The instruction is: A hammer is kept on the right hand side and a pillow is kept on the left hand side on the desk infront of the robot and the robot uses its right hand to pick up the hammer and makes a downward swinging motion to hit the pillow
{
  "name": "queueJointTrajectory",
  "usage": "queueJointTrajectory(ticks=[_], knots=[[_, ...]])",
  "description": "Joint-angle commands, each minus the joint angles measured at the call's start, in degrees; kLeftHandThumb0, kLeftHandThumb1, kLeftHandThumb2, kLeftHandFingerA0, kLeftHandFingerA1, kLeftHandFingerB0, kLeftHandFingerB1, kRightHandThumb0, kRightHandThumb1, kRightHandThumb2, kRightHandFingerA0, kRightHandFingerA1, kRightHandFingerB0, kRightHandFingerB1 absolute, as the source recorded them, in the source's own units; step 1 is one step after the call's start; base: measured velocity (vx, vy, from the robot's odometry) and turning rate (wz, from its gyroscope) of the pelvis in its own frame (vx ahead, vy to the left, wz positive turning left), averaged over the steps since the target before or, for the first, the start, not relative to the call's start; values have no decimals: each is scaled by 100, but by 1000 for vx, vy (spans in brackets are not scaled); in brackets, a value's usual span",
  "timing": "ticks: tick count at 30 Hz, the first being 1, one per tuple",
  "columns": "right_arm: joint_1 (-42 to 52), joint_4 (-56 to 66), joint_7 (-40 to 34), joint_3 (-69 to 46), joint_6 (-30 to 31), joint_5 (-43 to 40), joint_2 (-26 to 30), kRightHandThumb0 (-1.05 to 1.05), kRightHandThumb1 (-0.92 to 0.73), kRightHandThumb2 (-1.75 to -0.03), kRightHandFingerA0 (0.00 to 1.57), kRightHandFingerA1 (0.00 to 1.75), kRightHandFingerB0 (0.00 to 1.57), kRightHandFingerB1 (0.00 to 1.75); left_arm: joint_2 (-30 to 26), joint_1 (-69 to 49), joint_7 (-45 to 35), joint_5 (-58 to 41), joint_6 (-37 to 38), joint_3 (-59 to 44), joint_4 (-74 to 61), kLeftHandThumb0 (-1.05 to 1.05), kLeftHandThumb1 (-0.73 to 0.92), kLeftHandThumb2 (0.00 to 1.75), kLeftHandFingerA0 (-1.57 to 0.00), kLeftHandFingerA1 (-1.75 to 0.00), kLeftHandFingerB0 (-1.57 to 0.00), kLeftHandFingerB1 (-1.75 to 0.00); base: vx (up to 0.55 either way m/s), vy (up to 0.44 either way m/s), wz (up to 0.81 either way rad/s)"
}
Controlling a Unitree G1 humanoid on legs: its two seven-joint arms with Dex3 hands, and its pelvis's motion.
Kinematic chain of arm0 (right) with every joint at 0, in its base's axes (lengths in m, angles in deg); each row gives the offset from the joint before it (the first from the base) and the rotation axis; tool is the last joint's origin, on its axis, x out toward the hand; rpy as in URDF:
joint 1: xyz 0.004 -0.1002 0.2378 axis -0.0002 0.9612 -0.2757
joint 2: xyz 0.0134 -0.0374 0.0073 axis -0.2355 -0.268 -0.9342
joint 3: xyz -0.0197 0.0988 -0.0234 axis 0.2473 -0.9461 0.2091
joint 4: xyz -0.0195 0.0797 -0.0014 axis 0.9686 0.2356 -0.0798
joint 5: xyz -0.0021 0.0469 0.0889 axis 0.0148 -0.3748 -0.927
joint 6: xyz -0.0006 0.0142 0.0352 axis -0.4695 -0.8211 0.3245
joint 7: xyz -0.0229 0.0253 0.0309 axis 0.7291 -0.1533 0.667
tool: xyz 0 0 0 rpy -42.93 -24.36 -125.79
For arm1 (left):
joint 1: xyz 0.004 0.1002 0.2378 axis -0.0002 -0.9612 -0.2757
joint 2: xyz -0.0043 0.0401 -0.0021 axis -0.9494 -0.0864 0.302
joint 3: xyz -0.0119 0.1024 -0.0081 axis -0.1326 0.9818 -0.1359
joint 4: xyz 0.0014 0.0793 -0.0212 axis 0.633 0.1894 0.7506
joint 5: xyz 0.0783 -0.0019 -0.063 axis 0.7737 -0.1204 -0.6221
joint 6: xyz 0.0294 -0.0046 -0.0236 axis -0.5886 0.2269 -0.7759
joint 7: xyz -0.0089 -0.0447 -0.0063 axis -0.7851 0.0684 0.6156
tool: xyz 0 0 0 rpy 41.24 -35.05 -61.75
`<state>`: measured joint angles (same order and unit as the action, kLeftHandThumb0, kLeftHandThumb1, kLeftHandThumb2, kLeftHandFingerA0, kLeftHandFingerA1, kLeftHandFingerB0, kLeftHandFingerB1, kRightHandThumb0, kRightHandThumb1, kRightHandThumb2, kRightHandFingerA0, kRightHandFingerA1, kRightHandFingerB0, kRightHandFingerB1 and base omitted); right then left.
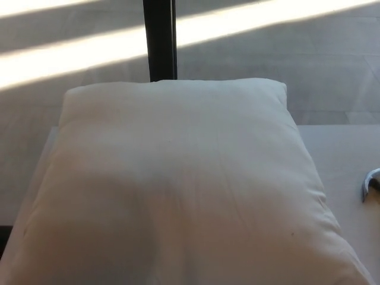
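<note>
So the big white pillow (178,190) is basically hogging the whole head view here, lying flat on the pale desk (341,151) and taking up the left and middle of it, with its near edge running off the bottom of the picture. Its far edge is sitting near the far edge of the desk, and the fabric is looking soft and a bit creased, with a shadowy dip showing on the near-left part and a tiny dark speck on the near-right part. The hammer (370,183) is barely peeking in at the right edge: only a curved shiny metal bit is showing, lying on the desk just beside the pillow's right side but not touching it as far as I can see, and the rest of it is getting cut off by the frame. Neither of the robot's hands is showing up anywhere, so I can't tell what the fingers are doing, wide or narrow or holding anything. Past the desk, a dark vertical post (160,38) is standing right behind the pillow's far edge, and the pale floor (285,65) out there is catching a couple of bright bands of sunlight (77,53) running diagonally across it.
</note>
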<state>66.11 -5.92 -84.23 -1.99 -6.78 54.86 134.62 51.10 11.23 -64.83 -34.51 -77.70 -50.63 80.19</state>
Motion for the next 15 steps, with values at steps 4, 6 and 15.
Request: queueJointTrajectory(ticks=[4,6,15], knots=[[1046,-755,-338,-2538,-535,-593,241,-105,-91,-67,0,0,0,0,-185,-11,37,4,-60,39,12,-63,80,64,-55,-59,-55,-48,0,0,0],[1104,-1051,-463,-2682,-714,-492,264,-105,-90,-66,0,0,0,0,-180,24,47,-68,-115,-26,26,-63,78,63,-55,-59,-56,-49,0,0,0],[1321,-2768,-890,-3810,-1343,-808,-145,-100,-72,-106,0,21,0,0,-161,37,69,-1,-67,59,33,-62,80,63,-54,-62,-57,-49,0,0,0]])
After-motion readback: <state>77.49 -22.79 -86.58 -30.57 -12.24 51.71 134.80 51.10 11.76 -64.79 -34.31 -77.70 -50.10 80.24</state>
